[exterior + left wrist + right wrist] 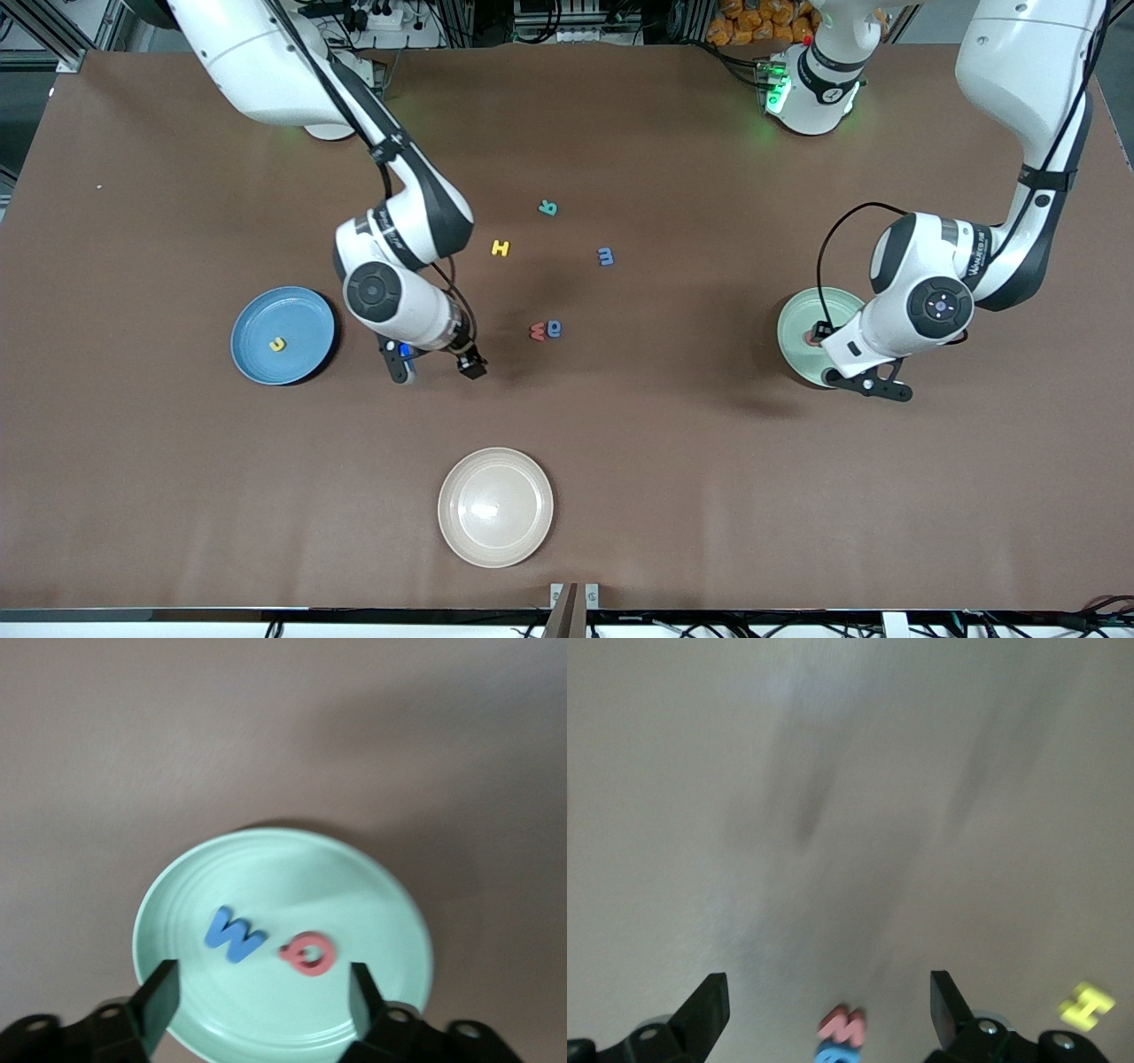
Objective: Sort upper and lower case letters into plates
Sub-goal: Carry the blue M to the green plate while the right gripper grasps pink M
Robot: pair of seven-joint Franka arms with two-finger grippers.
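My left gripper [866, 384] [263, 1001] hangs open over the pale green plate [802, 315] [292, 877], nothing between its fingers. A blue W [232, 935] and a red Q [308, 953] lie in that plate. My right gripper [436, 365] [828, 1008] is open over the table between the blue plate [257, 315] and a touching pair, a red letter [537, 331] [844, 1025] and a blue letter [555, 328] [837, 1052]. A yellow letter [278, 344] lies in the blue plate. A yellow H [500, 248] [1086, 1005], a teal letter [548, 208] and a blue m [606, 256] lie loose mid-table.
A beige plate [495, 506] with nothing in it stands near the table's front edge, nearer the front camera than the loose letters. Both arms' bases stand along the edge of the brown table farthest from the camera.
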